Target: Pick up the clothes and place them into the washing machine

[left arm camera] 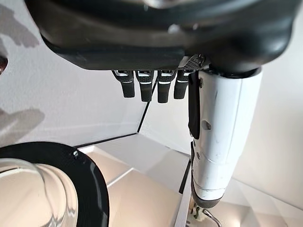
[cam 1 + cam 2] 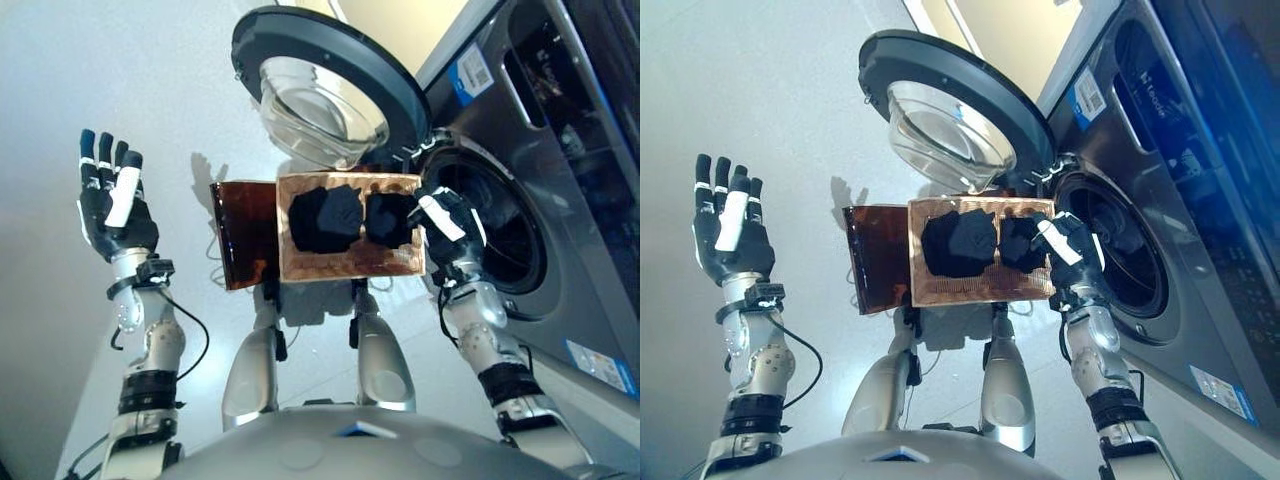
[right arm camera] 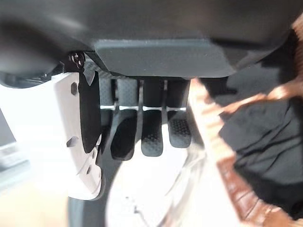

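Black clothes [image 2: 325,218] lie bunched in a brown woven basket [image 2: 345,265] on a dark brown stand in front of me. My right hand [image 2: 450,235] hovers at the basket's right edge, just before the washing machine's round opening [image 2: 505,235]. In the right wrist view its fingers [image 3: 151,132] hang relaxed with nothing between them, and the black clothes [image 3: 265,137] sit beside them inside the basket rim [image 3: 227,175]. My left hand [image 2: 115,215] is raised at the far left, open, fingers straight, away from everything.
The dark grey washing machine [image 2: 570,150] fills the right side. Its round glass door [image 2: 330,85] stands swung open beyond the basket. The dark brown stand [image 2: 245,235] juts from under the basket's left side. Pale floor lies to the left.
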Tool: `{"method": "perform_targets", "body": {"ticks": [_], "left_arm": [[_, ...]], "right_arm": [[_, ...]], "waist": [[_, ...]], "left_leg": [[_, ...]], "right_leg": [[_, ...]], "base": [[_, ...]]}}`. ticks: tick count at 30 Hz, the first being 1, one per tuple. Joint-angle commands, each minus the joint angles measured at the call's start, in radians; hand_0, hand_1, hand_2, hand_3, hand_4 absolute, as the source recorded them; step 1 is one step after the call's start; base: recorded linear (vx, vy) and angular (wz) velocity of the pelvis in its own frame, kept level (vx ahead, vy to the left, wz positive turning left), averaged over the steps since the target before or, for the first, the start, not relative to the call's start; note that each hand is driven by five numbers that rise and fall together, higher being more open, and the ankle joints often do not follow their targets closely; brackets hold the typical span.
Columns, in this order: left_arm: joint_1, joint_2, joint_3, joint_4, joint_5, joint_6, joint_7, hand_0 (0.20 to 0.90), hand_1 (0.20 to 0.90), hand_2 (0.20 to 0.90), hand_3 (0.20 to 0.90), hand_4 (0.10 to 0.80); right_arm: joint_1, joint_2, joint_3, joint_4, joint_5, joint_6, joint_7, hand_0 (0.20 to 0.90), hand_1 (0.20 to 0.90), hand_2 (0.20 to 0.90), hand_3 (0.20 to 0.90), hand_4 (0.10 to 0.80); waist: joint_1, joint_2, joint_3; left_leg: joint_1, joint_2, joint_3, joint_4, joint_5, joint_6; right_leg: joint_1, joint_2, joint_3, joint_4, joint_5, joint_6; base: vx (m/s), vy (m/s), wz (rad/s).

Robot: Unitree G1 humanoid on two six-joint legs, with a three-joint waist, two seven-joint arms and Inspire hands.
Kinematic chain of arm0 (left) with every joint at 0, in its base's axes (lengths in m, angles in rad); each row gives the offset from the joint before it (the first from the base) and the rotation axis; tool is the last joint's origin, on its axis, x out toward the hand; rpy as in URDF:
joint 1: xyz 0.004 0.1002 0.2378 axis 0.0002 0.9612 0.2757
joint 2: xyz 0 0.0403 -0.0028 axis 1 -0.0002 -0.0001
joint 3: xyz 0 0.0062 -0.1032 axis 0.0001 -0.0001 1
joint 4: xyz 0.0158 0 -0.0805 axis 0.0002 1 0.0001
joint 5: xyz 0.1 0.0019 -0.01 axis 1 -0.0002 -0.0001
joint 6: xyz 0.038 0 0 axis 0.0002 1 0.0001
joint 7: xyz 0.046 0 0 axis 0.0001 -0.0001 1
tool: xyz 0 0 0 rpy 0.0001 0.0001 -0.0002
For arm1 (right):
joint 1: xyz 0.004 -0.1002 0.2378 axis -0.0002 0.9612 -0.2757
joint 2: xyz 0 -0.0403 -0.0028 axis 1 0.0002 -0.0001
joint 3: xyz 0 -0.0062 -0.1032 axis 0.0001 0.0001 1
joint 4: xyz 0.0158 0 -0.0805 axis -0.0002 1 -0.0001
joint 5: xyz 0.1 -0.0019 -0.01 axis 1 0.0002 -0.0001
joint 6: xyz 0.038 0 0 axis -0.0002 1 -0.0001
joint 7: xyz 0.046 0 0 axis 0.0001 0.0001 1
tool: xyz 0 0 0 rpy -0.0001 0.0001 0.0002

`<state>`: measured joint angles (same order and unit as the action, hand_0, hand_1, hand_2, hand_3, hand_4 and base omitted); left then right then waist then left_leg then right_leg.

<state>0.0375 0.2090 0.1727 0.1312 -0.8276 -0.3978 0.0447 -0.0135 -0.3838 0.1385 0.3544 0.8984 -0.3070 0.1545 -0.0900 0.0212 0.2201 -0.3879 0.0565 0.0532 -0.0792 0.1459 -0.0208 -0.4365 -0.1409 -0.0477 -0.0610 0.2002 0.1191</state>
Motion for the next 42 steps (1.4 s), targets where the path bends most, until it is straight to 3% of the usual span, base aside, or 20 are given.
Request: {"method": "perform_targets", "body": {"ticks": [1, 3, 7, 13, 21, 27, 28, 29, 30, 33, 37, 38, 39, 41, 42], "left_arm": [[-0.012, 0.057, 0.025, 0.003, 0.002, -0.095, -0.043, 0.9, 0.9, 0.9, 0.9, 0.8], [-0.012, 0.057, 0.024, 0.003, 0.001, -0.095, -0.043, 0.9, 0.9, 0.9, 0.9, 0.8], [-0.007, 0.052, 0.02, 0.009, -0.011, -0.092, -0.045, 0.9, 0.9, 0.9, 0.9, 0.8], [0.0, 0.05, 0.022, 0.004, 0.001, -0.091, -0.053, 0.9, 0.9, 0.9, 0.9, 0.8], [-0.012, 0.067, 0.001, 0.06, 0.082, -0.088, -0.032, 0.9, 0.9, 0.9, 0.9, 0.8], [-0.008, 0.068, -0.012, 0.087, 0.092, -0.086, -0.044, 0.9, 0.9, 0.9, 0.9, 0.8], [-0.008, 0.068, -0.012, 0.087, 0.092, -0.086, -0.044, 0.9, 0.9, 0.9, 0.9, 0.8], [-0.001, 0.067, -0.012, 0.082, 0.092, -0.083, -0.051, 0.9, 0.9, 0.9, 0.9, 0.8], [0.003, 0.067, -0.01, 0.078, 0.095, -0.082, -0.052, 0.9, 0.9, 0.9, 0.9, 0.8], [0.014, 0.069, -0.001, 0.069, 0.104, -0.081, -0.058, 0.9, 0.9, 0.9, 0.9, 0.8], [0.017, 0.071, 0.012, 0.069, 0.115, -0.075, -0.059, 0.9, 0.9, 0.9, 0.9, 0.8], [0.012, 0.074, 0.005, 0.066, 0.116, -0.071, -0.056, 0.9, 0.9, 0.9, 0.9, 0.8], [0.012, 0.074, 0.007, 0.066, 0.117, -0.071, -0.055, 0.9, 0.9, 0.9, 0.9, 0.8], [-0.004, 0.072, -0.016, 0.053, 0.125, -0.073, -0.049, 0.9, 0.9, 0.9, 0.9, 0.8], [-0.004, 0.071, -0.013, 0.053, 0.125, -0.073, -0.049, 0.9, 0.9, 0.9, 0.9, 0.8]], "right_arm": [[0.045, -0.032, -0.053, -0.093, 0.059, -0.087, 0.071, 0.2, 0.2, 0.2, 0.2, 0.3], [0.046, -0.033, -0.054, -0.094, 0.06, -0.087, 0.072, 0.2, 0.2, 0.2, 0.2, 0.3], [0.058, 0.035, -0.094, -0.096, 0.226, -0.088, 0.108, 0.2, 0.2, 0.2, 0.2, 0.3], [0.072, 0.026, -0.076, -0.109, 0.235, -0.067, 0.135, 0.2, 0.2, 0.2, 0.2, 0.3], [0.098, -0.026, -0.084, -0.254, 0.155, -0.082, 0.134, 0.2, 0.2, 0.2, 0.2, 0.3], [0.11, -0.096, -0.084, -0.296, -0.038, -0.092, 0.077, 0.2, 0.2, 0.2, 0.2, 0.3], [0.11, -0.096, -0.084, -0.296, -0.038, -0.092, 0.077, 0.329, 0.329, 0.329, 0.329, 0.392], [0.114, -0.101, -0.083, -0.291, -0.062, -0.09, 0.074, 0.776, 0.776, 0.776, 0.776, 0.712], [0.115, -0.105, -0.082, -0.284, -0.095, -0.092, 0.063, 0.9, 0.9, 0.9, 0.9, 0.8], [0.126, -0.13, -0.088, -0.287, -0.244, -0.099, 0.017, 0.9, 0.9, 0.9, 0.9, 0.8], [0.091, -0.208, -0.081, -0.256, -0.769, -0.093, -0.176, 0.9, 0.9, 0.9, 0.9, 0.8], [0.046, -0.246, -0.05, -0.22, -1.009, -0.065, -0.264, 0.9, 0.9, 0.9, 0.9, 0.8], [0.041, -0.244, -0.044, -0.216, -1.017, -0.066, -0.271, 0.9, 0.9, 0.9, 0.9, 0.8], [-0.052, -0.264, 0.055, -0.119, -1.244, -0.014, -0.347, 0.9, 0.9, 0.9, 0.9, 0.8], [-0.062, -0.261, 0.063, -0.109, -1.249, -0.016, -0.354, 0.9, 0.9, 0.9, 0.9, 0.8]], "waist": [[0.013, -0.026, -0.108], [0.014, -0.026, -0.107], [0.01, -0.026, -0.108], [0.009, -0.024, -0.113], [0.007, -0.034, -0.135], [0.009, -0.039, -0.135], [0.009, -0.039, -0.135], [0.009, -0.039, -0.134], [0.01, -0.039, -0.135], [0.011, -0.039, -0.136], [0.018, -0.034, -0.134], [0.026, -0.031, -0.13], [0.024, -0.03, -0.13], [0.038, -0.026, -0.122], [0.035, -0.026, -0.122]], "left_leg": [[0.064, 0.036, 0.003, -0.008, -0.081, -0.097], [0.065, 0.036, 0.003, -0.008, -0.081, -0.097], [0.08, 0.035, 0.01, -0.008, -0.082, -0.096], [0.08, 0.035, 0.011, -0.008, -0.081, -0.094], [0.125, 0.041, 0.014, -0.008, -0.086, -0.097], [0.158, 0.041, 0.016, -0.008, -0.09, -0.098], [0.158, 0.041, 0.016, -0.008, -0.09, -0.098], [0.159, 0.042, 0.015, -0.008, -0.089, -0.096], [0.158, 0.041, 0.014, -0.008, -0.088, -0.095], [0.155, 0.04, 0.012, -0.008, -0.088, -0.094], [0.129, 0.035, 0.005, -0.008, -0.083, -0.087], [0.115, 0.033, 0.001, -0.008, -0.079, -0.085], [0.114, 0.034, 0.001, -0.008, -0.079, -0.085], [0.093, 0.03, -0.005, -0.008, -0.073, -0.082], [0.092, 0.03, -0.005, -0.008, -0.073, -0.082]], "right_leg": [[-0.029, -0.032, -0.018, 0.016, -0.029, 0.032], [-0.028, -0.032, -0.018, 0.016, -0.029, 0.032], [-0.014, -0.033, -0.015, 0.013, -0.028, 0.033], [-0.02, -0.032, -0.014, 0.017, -0.029, 0.032], [0.029, -0.033, -0.014, 0.021, -0.038, 0.034], [0.072, -0.033, -0.02, 0.008, -0.038, 0.038], [0.073, -0.033, -0.02, 0.008, -0.038, 0.038], [0.074, -0.033, -0.023, 0.007, -0.037, 0.037], [0.075, -0.033, -0.024, 0.006, -0.036, 0.037], [0.074, -0.032, -0.028, 0.004, -0.035, 0.037], [0.052, -0.032, -0.025, 0.004, -0.032, 0.037], [0.041, -0.031, -0.026, 0.004, -0.03, 0.037], [0.039, -0.031, -0.026, 0.004, -0.03, 0.037], [0.019, -0.03, -0.027, 0.006, -0.029, 0.034], [0.017, -0.029, -0.026, 0.007, -0.029, 0.034]], "base": [[0.02, 0.001, -0.07], [0.008, 0.001, -0.08], [-0.003, 0.004, -0.03], [0.0, 0.0, 0.0], [0.037, -0.005, -0.01], [0.015, -0.003, 0.0], [0.0, 0.0, 0.0], [0.0, 0.0, 0.0], [0.0, 0.0, 0.0], [0.0, 0.0, 0.0], [-0.014, -0.001, 0.0], [-0.046, -0.003, 0.01], [-0.052, -0.005, 0.02], [-0.057, -0.013, 0.03], [-0.037, -0.01, 0.02]]}}
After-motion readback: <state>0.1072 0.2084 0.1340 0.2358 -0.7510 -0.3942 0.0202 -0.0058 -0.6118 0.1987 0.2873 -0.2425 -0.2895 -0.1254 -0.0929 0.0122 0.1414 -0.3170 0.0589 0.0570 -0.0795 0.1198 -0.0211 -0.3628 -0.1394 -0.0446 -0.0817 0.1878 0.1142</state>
